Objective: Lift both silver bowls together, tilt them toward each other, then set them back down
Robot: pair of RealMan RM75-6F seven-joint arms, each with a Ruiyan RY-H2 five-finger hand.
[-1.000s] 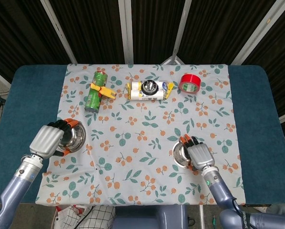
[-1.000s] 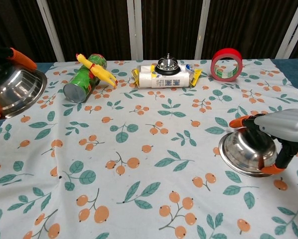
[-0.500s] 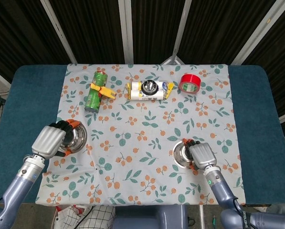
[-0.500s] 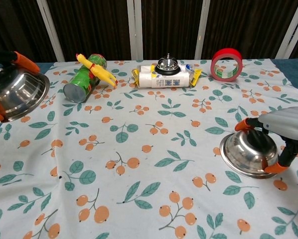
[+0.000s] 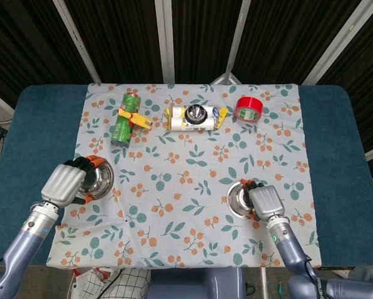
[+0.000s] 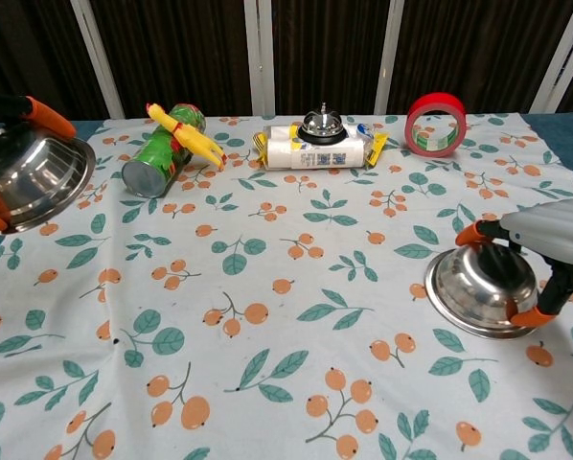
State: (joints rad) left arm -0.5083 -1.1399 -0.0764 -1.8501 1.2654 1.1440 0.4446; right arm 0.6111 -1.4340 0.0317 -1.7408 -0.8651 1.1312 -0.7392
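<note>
Both bowls were gripped at the rim, one per hand, at opposite sides of the flowered cloth (image 5: 193, 187).

Left hand (image 5: 64, 183) held the left bowl (image 6: 33, 178) with fingers wrapped over the rim, orange fingertips (image 6: 43, 113) showing on top. Bowl sat near the cloth's left edge, on the near half. It was tipped so its open mouth faced inward toward the table's middle; seemingly clear of the cloth, though I could not be sure.

Right hand (image 6: 551, 233) clamped the right bowl (image 6: 476, 290) from above, fingertips at the near and far rim. This bowl was on the near right of the cloth. In the chest view its outer, domed side showed, so it was upside down, mouth toward the cloth. Its rim looked close to or touching the cloth.

Rim grips make sense, I judged: they let the wrists roll each bowl inward.

A round bowl has no long axis; only the mouth's direction counts.

Behind, well apart: green can (image 5: 124, 118) lying down, bell (image 6: 320, 125) on a packet, red tape roll (image 5: 249, 107).
</note>
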